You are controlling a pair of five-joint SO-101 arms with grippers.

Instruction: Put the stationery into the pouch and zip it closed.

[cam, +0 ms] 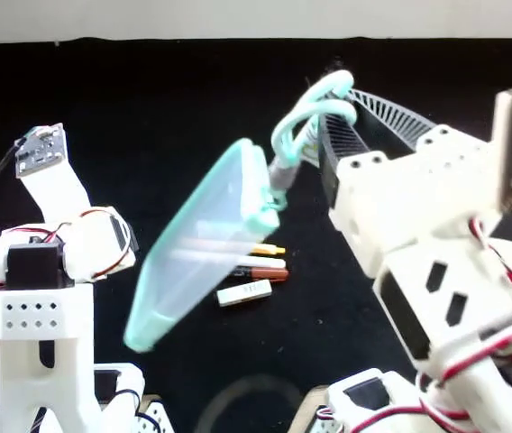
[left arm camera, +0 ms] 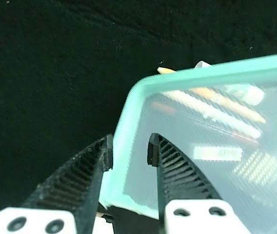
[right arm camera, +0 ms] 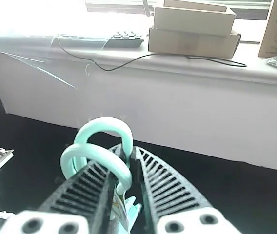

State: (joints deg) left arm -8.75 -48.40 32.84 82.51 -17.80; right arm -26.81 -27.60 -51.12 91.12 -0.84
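Observation:
A translucent pouch (cam: pixel 202 244) with a mint-green rim hangs tilted above the black table. My right gripper (cam: pixel 315 135) is shut on its mint loop (cam: pixel 315 99) at the top, and the loop (right arm camera: pixel 99 146) curls out between the ribbed fingers (right arm camera: pixel 92 183). My left gripper (left arm camera: pixel 129 148) is open, with the pouch's lower rim (left arm camera: pixel 124 122) seen in the gap between its tips. Three pens (cam: pixel 265 262) and a white eraser (cam: pixel 244 291) lie on the table, partly behind the pouch. The pens (left arm camera: pixel 216 105) also show through its clear wall.
The left arm's white base (cam: pixel 31 334) stands at the near left, the right arm's bulky body (cam: pixel 436 271) at the near right. A white ledge (right arm camera: pixel 202 53) with boxes and a cable runs beyond the table's far edge.

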